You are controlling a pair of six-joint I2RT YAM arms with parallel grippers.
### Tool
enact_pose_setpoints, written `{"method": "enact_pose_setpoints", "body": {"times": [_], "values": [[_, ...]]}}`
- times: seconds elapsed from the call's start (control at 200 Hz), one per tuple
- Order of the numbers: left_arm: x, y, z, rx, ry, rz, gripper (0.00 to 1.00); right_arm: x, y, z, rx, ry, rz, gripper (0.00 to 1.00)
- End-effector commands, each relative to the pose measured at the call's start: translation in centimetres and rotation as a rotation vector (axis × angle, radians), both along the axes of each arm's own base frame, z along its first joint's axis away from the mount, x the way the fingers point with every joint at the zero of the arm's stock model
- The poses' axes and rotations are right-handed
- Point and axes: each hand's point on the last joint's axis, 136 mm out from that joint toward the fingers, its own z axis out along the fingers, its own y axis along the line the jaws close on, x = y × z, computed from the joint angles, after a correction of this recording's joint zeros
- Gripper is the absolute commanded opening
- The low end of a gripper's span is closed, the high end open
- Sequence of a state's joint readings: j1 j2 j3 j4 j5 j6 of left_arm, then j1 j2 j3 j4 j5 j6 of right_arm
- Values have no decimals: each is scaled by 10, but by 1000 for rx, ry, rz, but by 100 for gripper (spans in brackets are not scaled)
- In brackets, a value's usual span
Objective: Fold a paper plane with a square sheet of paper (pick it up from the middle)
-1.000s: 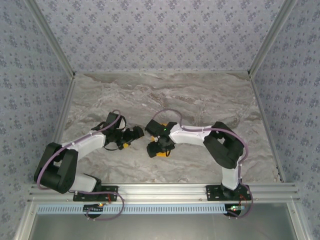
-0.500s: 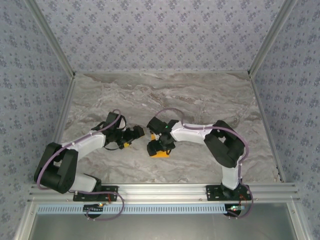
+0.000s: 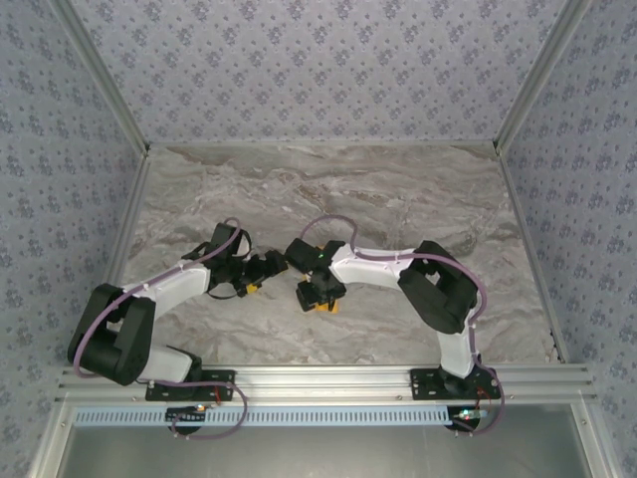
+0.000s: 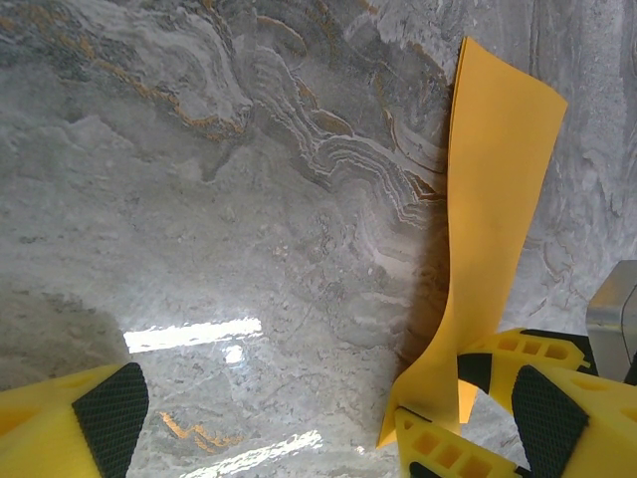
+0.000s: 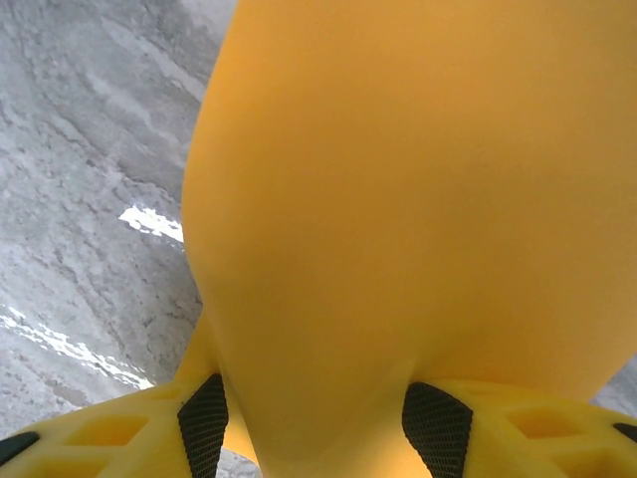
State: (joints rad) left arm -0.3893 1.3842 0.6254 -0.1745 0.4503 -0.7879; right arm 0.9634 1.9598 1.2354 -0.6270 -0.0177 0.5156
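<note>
The square sheet of paper (image 5: 398, 199) is bright orange and bowed into a curve. Its lower part sits between the pads of my right gripper (image 5: 320, 438), which is still part open around it. From above, a small orange patch of the paper (image 3: 322, 305) shows under the right gripper (image 3: 317, 295) near the table's middle. In the left wrist view the paper (image 4: 493, 199) rises as a narrow curved strip off the marble. My left gripper (image 4: 318, 428) is open wide just left of it, nothing between its fingers (image 4: 100, 418). From above, the left gripper (image 3: 271, 266) sits close beside the right one.
The grey marbled tabletop (image 3: 398, 189) stretches out behind both grippers, with patterned walls on three sides. An aluminium rail (image 3: 328, 378) runs along the near edge.
My right gripper has shifted a little left and back with the paper, closer to the left gripper, and less orange shows from above. The left arm has stayed put.
</note>
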Motion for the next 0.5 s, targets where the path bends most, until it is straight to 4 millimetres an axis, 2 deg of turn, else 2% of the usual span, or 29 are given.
{"method": "enact_pose_setpoints", "body": {"times": [0.0, 0.22, 0.495], "values": [[-5, -5, -3, -20, 12, -16, 97, -59, -75, -105, -197, 260, -30, 59], [-10, -13, -3, -91, 21, -24, 95, -58, -70, -103, -36, 326, -87, 61], [-16, -26, -3, -179, 26, -38, 87, -57, -82, -108, -51, 344, -131, 56]]}}
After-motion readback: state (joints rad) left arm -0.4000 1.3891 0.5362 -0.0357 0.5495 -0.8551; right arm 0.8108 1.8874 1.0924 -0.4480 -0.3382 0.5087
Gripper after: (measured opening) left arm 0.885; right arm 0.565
